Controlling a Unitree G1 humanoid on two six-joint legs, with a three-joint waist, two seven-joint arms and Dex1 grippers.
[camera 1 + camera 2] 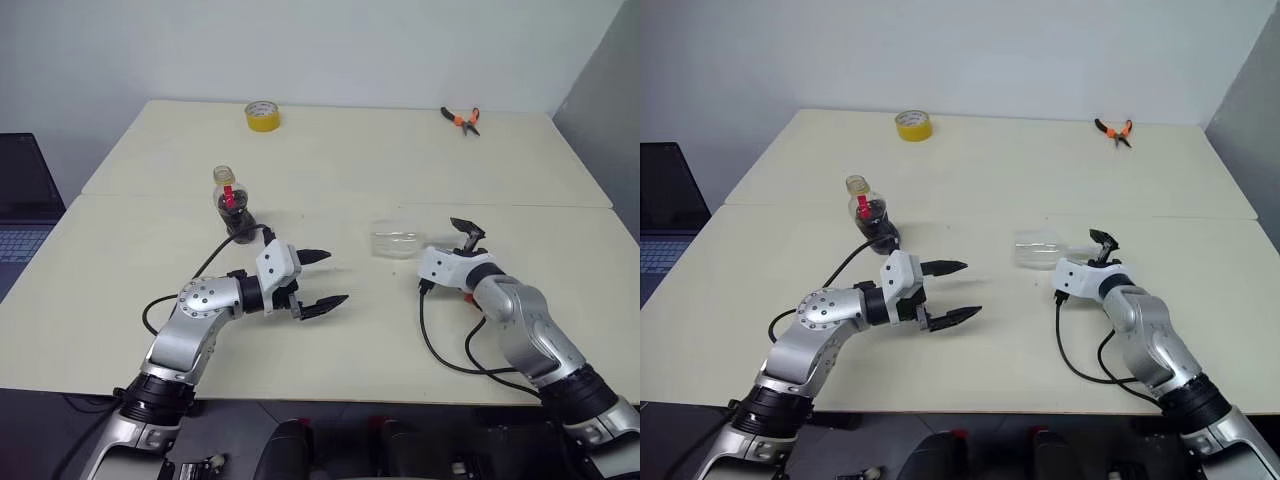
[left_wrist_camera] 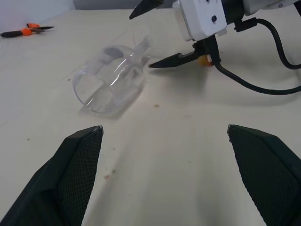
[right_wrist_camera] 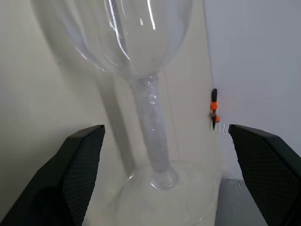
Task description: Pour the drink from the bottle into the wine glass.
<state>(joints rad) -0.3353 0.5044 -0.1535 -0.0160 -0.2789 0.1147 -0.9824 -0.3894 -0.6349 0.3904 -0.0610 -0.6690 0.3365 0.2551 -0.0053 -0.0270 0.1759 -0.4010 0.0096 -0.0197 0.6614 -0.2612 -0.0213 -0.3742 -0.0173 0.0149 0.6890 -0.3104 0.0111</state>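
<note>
- On the table, a little right of middle, we find the wine glass lying on its side, empty, with its rim facing our left side and its stem running toward our right gripper.
- That long axis runs across the table, so the foot end is the end nearest the right gripper; in the right wrist view the stem sits between the 2 wide-spread fingers, untouched as far as we can tell.
- Our right arm is clearly the nearer 1 to the glass; we judge the next move must close on the stem and stand the glass upright before any pouring.
- Our left gripper hovers near the table's middle, jaws wide and empty, pointing across at the glass's open mouth, well apart from it.
- Behind the left gripper stands the bottle, upright, its cap off, with the drink dark in its belly.
- Far back lie a yellow tape roll and orange-handled pliers.
</note>
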